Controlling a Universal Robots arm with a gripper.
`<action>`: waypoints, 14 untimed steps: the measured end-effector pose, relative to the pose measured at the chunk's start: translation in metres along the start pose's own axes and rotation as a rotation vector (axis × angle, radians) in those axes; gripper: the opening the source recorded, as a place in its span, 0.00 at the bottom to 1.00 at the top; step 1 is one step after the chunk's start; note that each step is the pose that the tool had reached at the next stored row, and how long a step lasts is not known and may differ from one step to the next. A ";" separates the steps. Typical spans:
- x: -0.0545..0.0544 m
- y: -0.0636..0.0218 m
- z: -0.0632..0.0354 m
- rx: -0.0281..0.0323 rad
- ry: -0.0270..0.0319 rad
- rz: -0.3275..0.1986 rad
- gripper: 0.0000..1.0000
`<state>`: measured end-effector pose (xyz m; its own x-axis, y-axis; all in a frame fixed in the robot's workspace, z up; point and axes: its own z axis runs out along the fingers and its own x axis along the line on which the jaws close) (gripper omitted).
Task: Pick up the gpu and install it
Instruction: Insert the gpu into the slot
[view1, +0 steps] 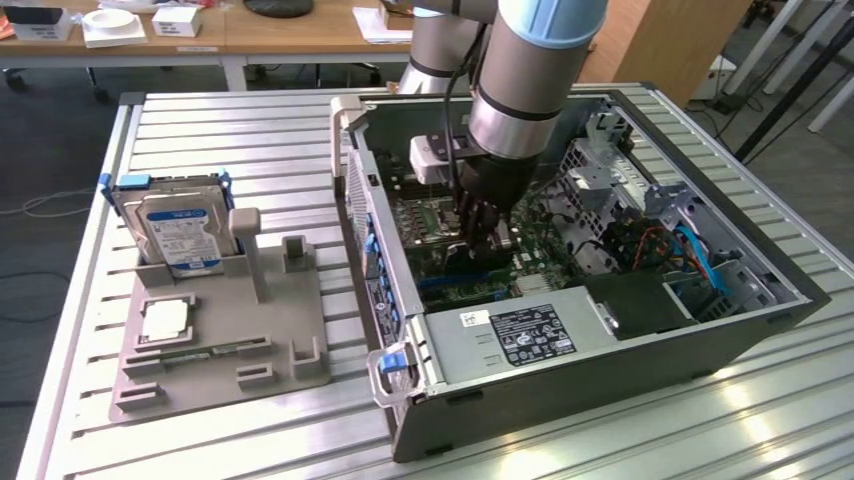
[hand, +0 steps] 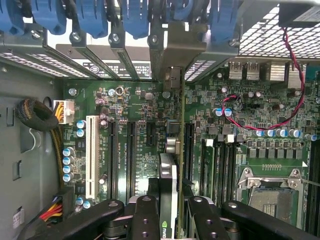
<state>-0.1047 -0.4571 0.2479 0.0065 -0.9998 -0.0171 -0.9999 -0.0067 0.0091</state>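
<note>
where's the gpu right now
Inside the open computer case, mid exterior view: the gpu is held on edge in the gripper, over the motherboard.

Gleamed as ribbed bare metal on the table (view1: 227, 130). Looked matt grey plastic on the holder tray (view1: 287, 340), at the exterior view's lower left. Shone glossy green on the motherboard (hand: 145, 115), matt black on the gripper (hand: 172, 220), smooth dark on the gpu (hand: 167, 175).

gpu (hand: 168, 180), upright on edge, over motherboard (hand: 135, 145)
</note>
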 end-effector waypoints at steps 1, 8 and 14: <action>0.000 0.0000 0.0000 0.0000 0.0001 0.000 0.27; 0.000 0.0005 0.0002 0.0002 -0.0001 0.000 0.27; 0.000 0.0012 0.0002 0.0001 -0.0004 0.000 0.27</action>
<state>-0.1059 -0.4571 0.2478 0.0066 -0.9998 -0.0174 -0.9999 -0.0068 0.0090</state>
